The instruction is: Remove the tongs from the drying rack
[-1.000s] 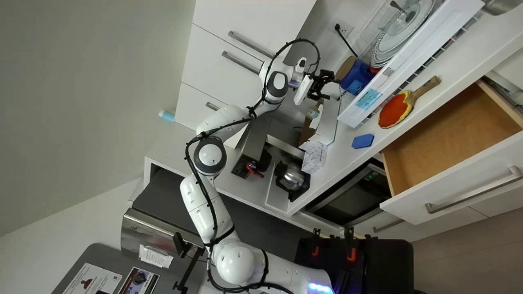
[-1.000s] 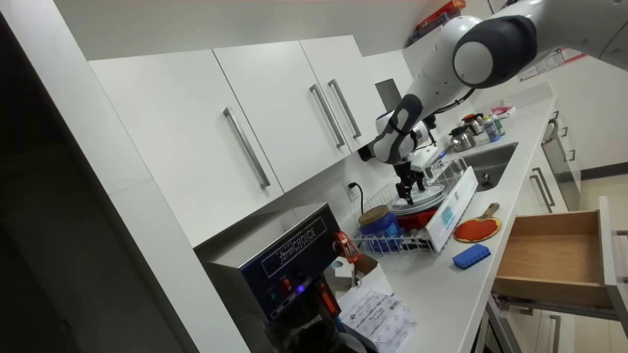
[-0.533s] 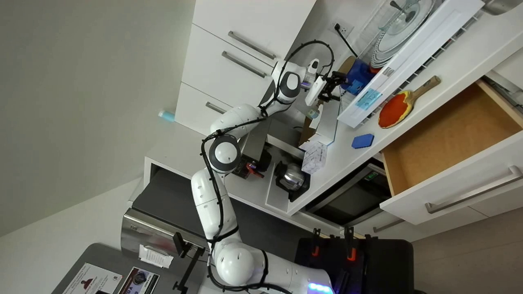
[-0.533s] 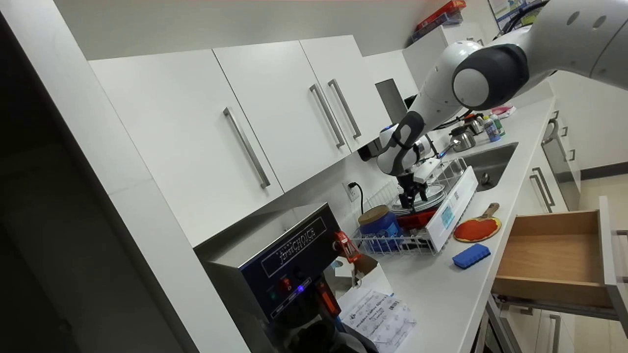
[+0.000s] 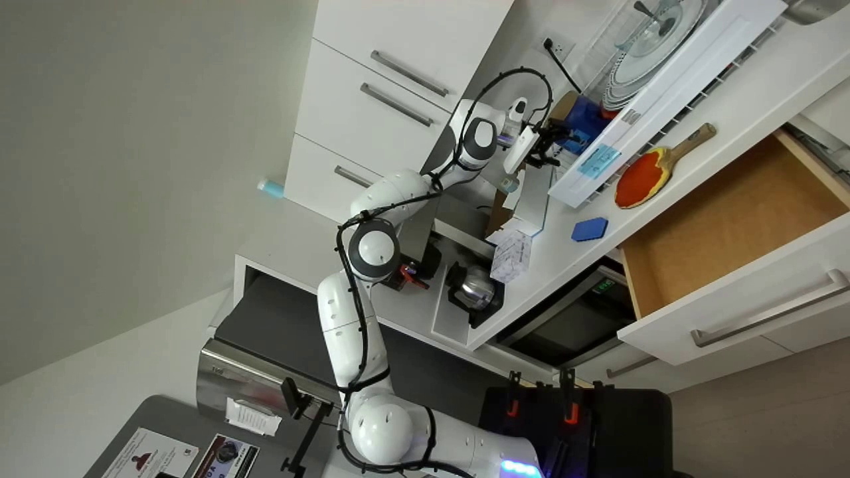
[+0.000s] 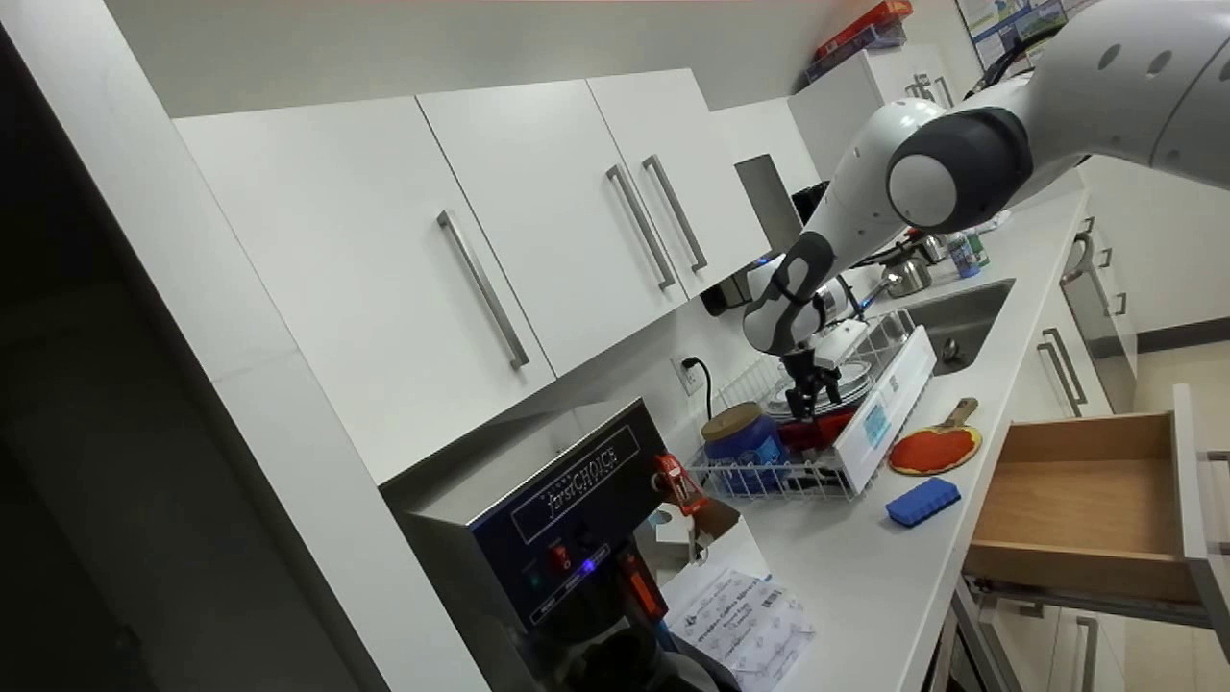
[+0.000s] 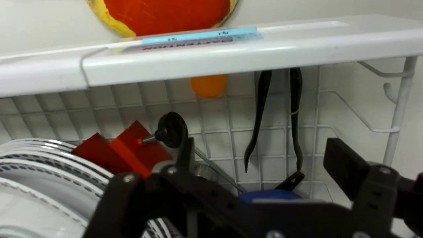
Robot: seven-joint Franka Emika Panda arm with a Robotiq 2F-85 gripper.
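The drying rack (image 6: 889,408) is a white wire basket with a white front panel bearing a light-blue label; it also shows in an exterior view (image 5: 671,99) and the wrist view (image 7: 231,61). The black tongs (image 7: 261,105) lie in the rack on the wire grid, arms spread, one tip at a black slotted piece (image 7: 292,181). Their other end is hidden under the front panel. My gripper (image 7: 262,157) is open and empty above the rack; the tongs' tips appear between its fingers, apart from them. It shows in both exterior views (image 5: 568,149) (image 6: 817,399).
Plates (image 7: 49,172), a red object (image 7: 129,148) and a dark round-headed utensil (image 7: 172,129) are in the rack. A blue jar (image 6: 745,450) stands at its near end. A red-and-yellow paddle (image 6: 934,450), blue sponge (image 6: 922,502) and open drawer (image 6: 1076,490) are in front.
The arm has moved lower over the rack. In an exterior view my gripper now overlaps the blue jar; in an exterior view it is lower over the plates.
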